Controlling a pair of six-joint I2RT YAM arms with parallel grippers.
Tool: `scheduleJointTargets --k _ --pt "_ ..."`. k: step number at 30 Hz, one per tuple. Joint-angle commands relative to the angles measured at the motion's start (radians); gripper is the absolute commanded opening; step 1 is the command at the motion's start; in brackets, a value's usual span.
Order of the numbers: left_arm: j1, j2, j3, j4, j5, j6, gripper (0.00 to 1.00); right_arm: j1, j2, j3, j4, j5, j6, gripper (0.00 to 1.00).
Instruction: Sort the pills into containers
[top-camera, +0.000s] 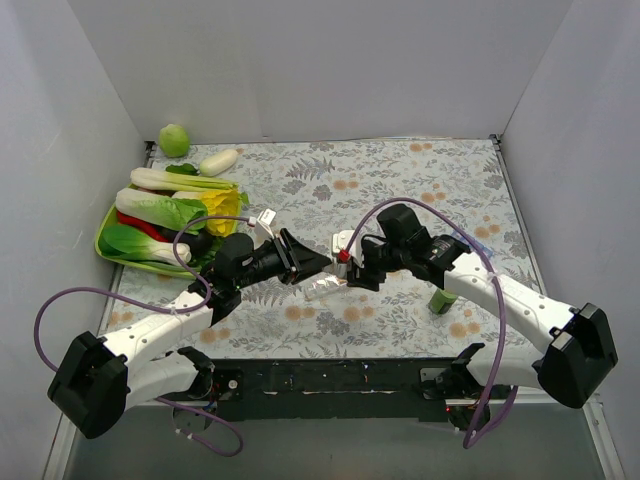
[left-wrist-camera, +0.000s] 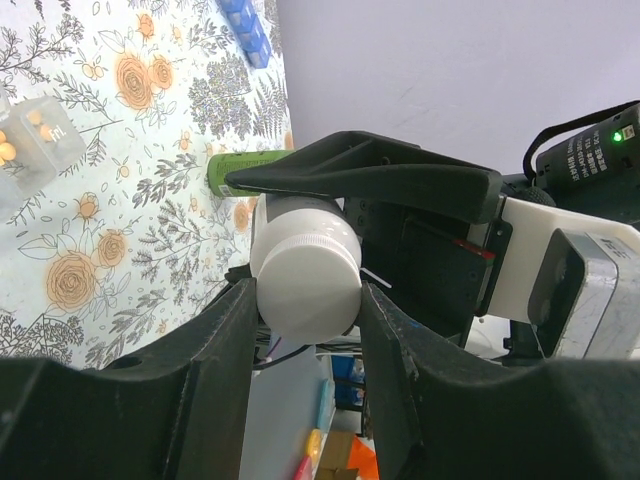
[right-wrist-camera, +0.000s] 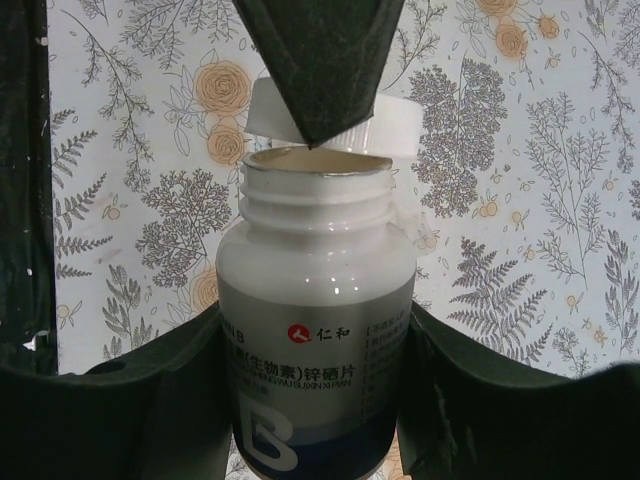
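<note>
Black moulded fingers (left-wrist-camera: 215, 380) of the left gripper (left-wrist-camera: 307, 300) fill the bottom of the left wrist view, clamped on the ribbed side of a white round plastic screw cap (left-wrist-camera: 305, 265). Gripping it by the rim seems meant for twisting and lifting it. Well off to the left of these fingers, on the flowered, matt tablecloth (left-wrist-camera: 150, 230), lies the clear, colourless plastic pill-box strip (left-wrist-camera: 45, 140). Its square compartments are open-topped, and small orange pills (left-wrist-camera: 40, 124) sit in one. A small green bottle (left-wrist-camera: 245, 163) lies beyond the fingertips.

In the right wrist view, the right gripper (right-wrist-camera: 315, 335) is pressed tight against the body of a glossy white cylindrical plastic pill bottle (right-wrist-camera: 315, 290) with a printed label. The hold is low, likely to leave the threaded neck free. The mouth is open. The cap sits just past the rim, tilted, with one pointed left fingertip across it. I judge the cap is just off and pouring comes next.

From the top external view, both grippers meet fingertip to fingertip at mid-table with the white bottle (top-camera: 343, 246) between them. The clear strip (top-camera: 322, 290) lies just beneath and slightly nearer the bases, close under the bottle's mouth and a sensible spot for tipping pills in. Smooth plastic on smooth pads may slip when tilted.
</note>
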Motion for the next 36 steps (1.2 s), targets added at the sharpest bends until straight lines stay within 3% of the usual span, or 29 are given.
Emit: scheduleJointTargets --k 1,15,23,29,36 --pt "0.004 0.0 0.034 -0.011 -0.014 0.016 0.11 0.007 0.015 0.059 0.01 -0.018 0.031 0.01" --pt "-0.019 0.008 0.048 -0.054 -0.089 0.035 0.09 0.01 0.084 0.119 -0.004 -0.004 0.106 0.01" --pt "-0.042 0.044 0.124 -0.164 -0.132 0.108 0.08 0.013 0.118 0.145 -0.027 0.012 0.128 0.01" --pt "-0.05 0.068 0.138 -0.194 -0.126 0.125 0.08 0.013 0.115 0.147 -0.018 -0.039 0.145 0.01" --pt "-0.05 0.054 0.094 -0.109 -0.078 0.096 0.08 -0.008 0.103 0.141 0.01 -0.172 0.189 0.01"
